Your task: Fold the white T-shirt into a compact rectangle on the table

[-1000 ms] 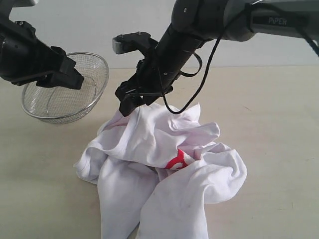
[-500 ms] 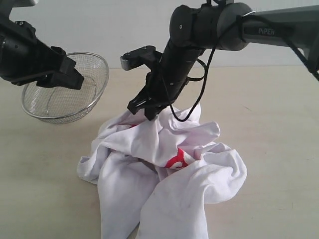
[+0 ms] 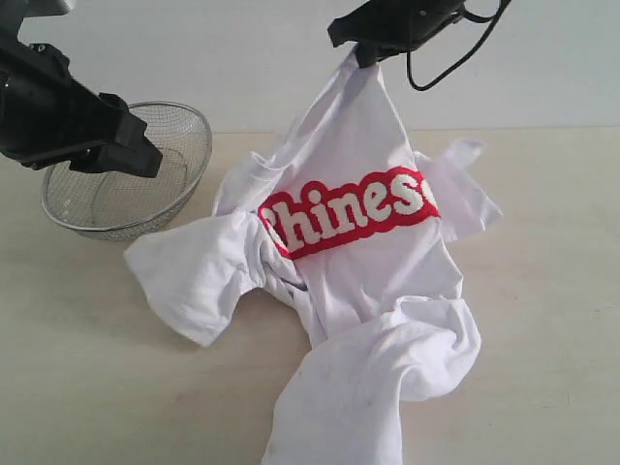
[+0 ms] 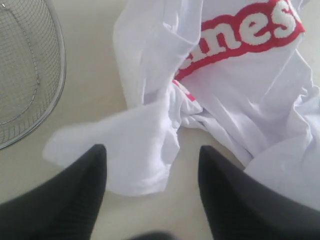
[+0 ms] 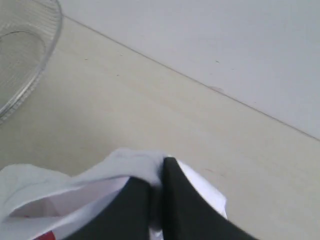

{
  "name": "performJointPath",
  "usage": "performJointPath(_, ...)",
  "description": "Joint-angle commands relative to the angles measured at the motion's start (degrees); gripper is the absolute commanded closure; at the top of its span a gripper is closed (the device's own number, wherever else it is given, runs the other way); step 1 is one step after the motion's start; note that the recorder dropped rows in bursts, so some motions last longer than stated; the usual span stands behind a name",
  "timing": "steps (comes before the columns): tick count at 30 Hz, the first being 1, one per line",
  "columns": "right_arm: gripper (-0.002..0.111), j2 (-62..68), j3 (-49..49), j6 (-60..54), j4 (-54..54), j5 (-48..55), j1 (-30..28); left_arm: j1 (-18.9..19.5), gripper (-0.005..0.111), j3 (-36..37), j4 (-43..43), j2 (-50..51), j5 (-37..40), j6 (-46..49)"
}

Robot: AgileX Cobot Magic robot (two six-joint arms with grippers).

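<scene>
The white T-shirt (image 3: pixel 349 203) hangs stretched from its top, its red "Chinese" lettering (image 3: pixel 354 208) showing across the chest. Its lower part lies crumpled on the table (image 3: pixel 542 320). My right gripper (image 3: pixel 366 53) is high at the top of the exterior view, shut on a pinch of the shirt's cloth (image 5: pixel 142 167). My left gripper (image 3: pixel 145 155) hovers at the left, above the table, open with nothing between its fingers (image 4: pixel 80 185). Below it in the left wrist view lies a loose sleeve (image 4: pixel 125 150) of the shirt (image 4: pixel 240 75).
A steel mesh bowl (image 3: pixel 126 174) stands on the table at the back left, behind my left arm, and its rim (image 4: pixel 60 70) shows in the left wrist view. A pale wall (image 3: pixel 242 58) rises behind the table's far edge.
My right gripper has risen from low over the crumpled heap to the top of the view, pulling the shirt up and unfurling it so the lettering shows. The left arm has stayed still.
</scene>
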Motion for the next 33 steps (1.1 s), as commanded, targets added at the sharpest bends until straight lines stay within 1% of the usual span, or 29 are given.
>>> performJointPath(1,0.108,3.27,-0.57,-0.62,0.82,-2.75,-2.13,0.04,0.055,0.25,-0.41,-0.3,-0.3,0.24)
performJointPath(7,0.108,7.98,-1.33,3.36,0.02,-7.3,-4.33,0.04,0.055,0.25,-0.41,-0.3,-0.31,0.12)
performJointPath(10,0.108,9.98,-2.86,5.24,-0.39,-7.57,-5.97,0.04,0.055,0.25,-0.41,-0.3,-0.19,0.11)
performJointPath(14,0.108,10.59,-3.19,5.23,-0.02,-6.54,-6.51,0.04,0.055,0.25,-0.41,-0.3,0.29,0.02)
performJointPath(16,0.103,10.39,-3.19,3.05,2.58,-6.38,-6.51,0.04,0.055,0.25,-0.41,-0.3,0.38,0.02)
performJointPath(17,0.096,10.16,-3.19,1.76,4.72,-6.82,-6.51,0.04,0.055,0.25,-0.72,-0.3,0.36,0.02)
performJointPath(18,0.086,9.92,-3.19,0.73,7.76,-7.6,-6.51,0.04,0.055,0.25,-0.86,-0.3,0.36,0.02)
performJointPath(20,0.06,9.58,-3.19,0.22,11.2,-9.39,-6.51,0.04,0.055,0.25,-1.4,-0.3,0.36,0.02)
performJointPath(21,0.042,9.45,-3.19,0.24,12.18,-11.17,-6.51,0.04,0.055,0.25,-1.84,-0.3,0.36,0.02)
performJointPath(22,0.034,9.45,-3.19,1.19,12.18,-11.94,-6.51,0.04,0.055,0.25,-1.97,-0.3,0.36,0.02)
performJointPath(23,0.031,9.45,-3.19,2.07,12.18,-12.48,-6.51,0.04,0.055,0.25,-2.12,-0.3,0.36,0.02)
performJointPath(25,0.035,9.32,-3.19,3.97,12.18,-12.48,-6.62,0.04,0.058,0.25,-2.12,-0.3,0.24,0.02)
performJointPath(29,0.052,7.29,-3.19,6.04,12.51,-12.77,-6.61,0.04,0.072,0.25,-2.12,-0.3,-0.6,0.47)
performJointPath(33,0.069,2.89,-3.19,5.5,10.67,-13.5,-7.1,0.04,0.081,0.25,-2.12,-0.3,-1.34,0.47)
